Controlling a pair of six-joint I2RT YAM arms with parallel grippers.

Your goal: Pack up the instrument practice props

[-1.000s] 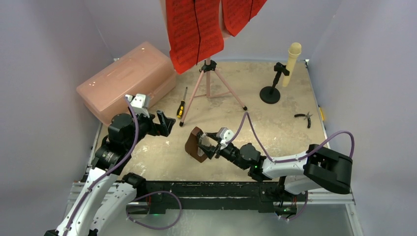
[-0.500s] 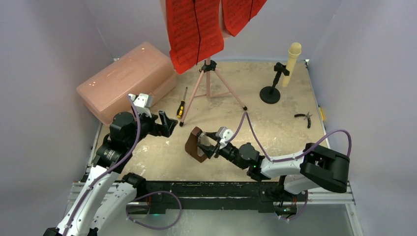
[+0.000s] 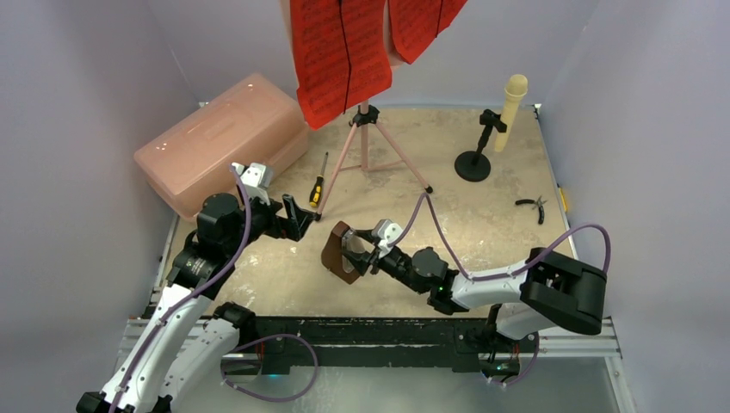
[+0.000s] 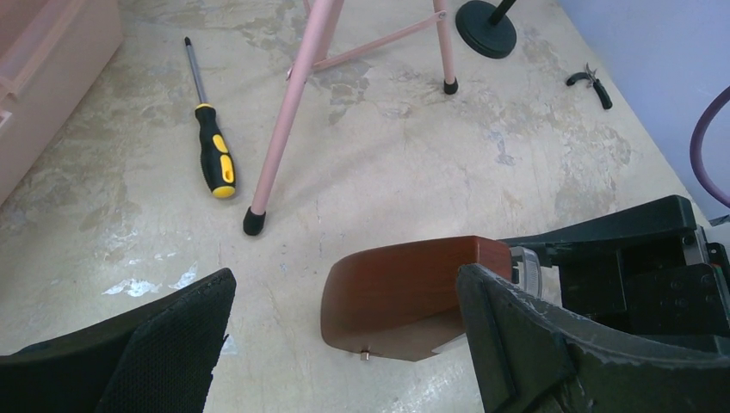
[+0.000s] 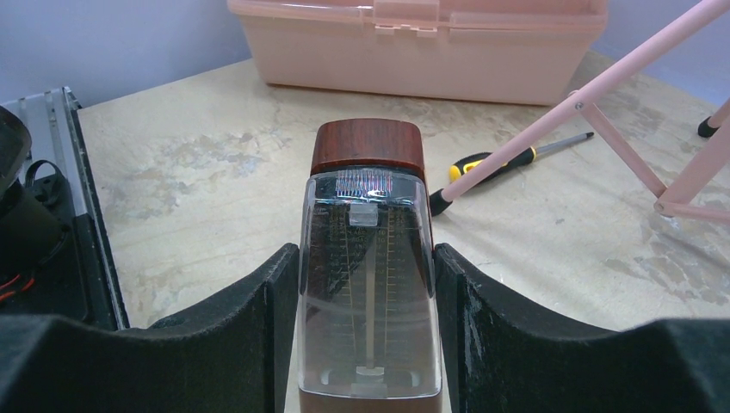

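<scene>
Both arms have crept together: right fingers (image 5: 508, 335) clamp the brown metronome (image 3: 341, 256) low over the bench (image 3: 482, 232), centre frame, its top towards the wide-open left fingers (image 4: 172, 344), seemingly for a handover.

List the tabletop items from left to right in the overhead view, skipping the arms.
Pink lidded box → screwdriver → metronome → microphone → pliers. The music stand overlaps several, so it is omitted.
</scene>
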